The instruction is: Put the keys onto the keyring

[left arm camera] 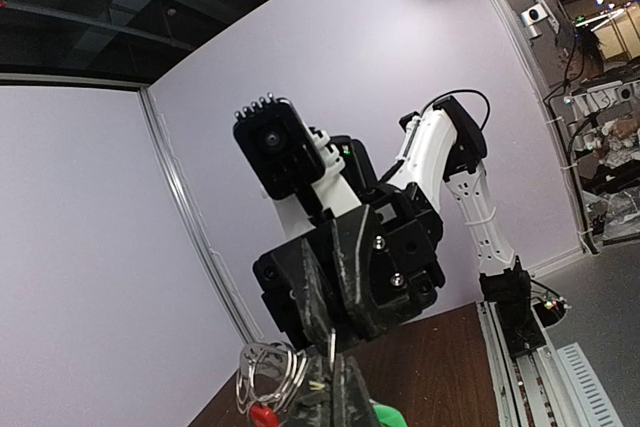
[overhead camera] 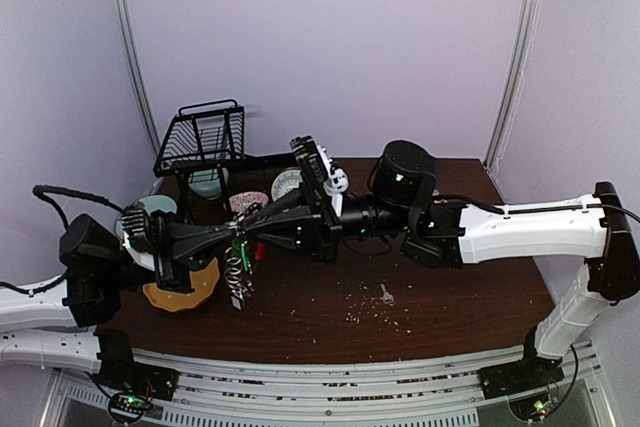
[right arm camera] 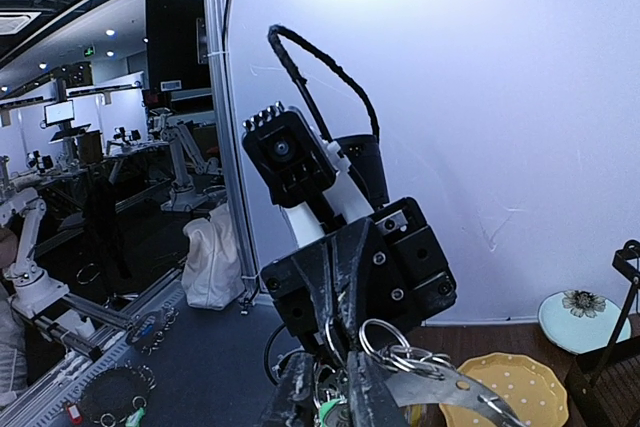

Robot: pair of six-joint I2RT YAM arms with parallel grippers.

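The keyring [overhead camera: 238, 269], a bunch of silver rings with a red clip and a green tag, hangs above the brown table [overhead camera: 450, 307] where the two grippers meet tip to tip. My left gripper [overhead camera: 232, 237] comes from the left and is shut on it; the left wrist view shows the rings [left arm camera: 268, 372] beside its fingers [left arm camera: 345, 397]. My right gripper [overhead camera: 258, 219] comes from the right and is shut on a ring; the right wrist view shows the rings [right arm camera: 395, 349] and a green tag [right arm camera: 335, 413]. One small silver key [overhead camera: 385, 294] lies loose on the table.
A black wire basket [overhead camera: 202, 137] stands at the back left. Small plates [overhead camera: 248, 201] and a pale bowl [overhead camera: 208, 183] lie behind the grippers. A yellow plate [overhead camera: 185, 289] lies under the left arm, and also shows in the right wrist view [right arm camera: 510, 387]. Crumbs are scattered near the loose key.
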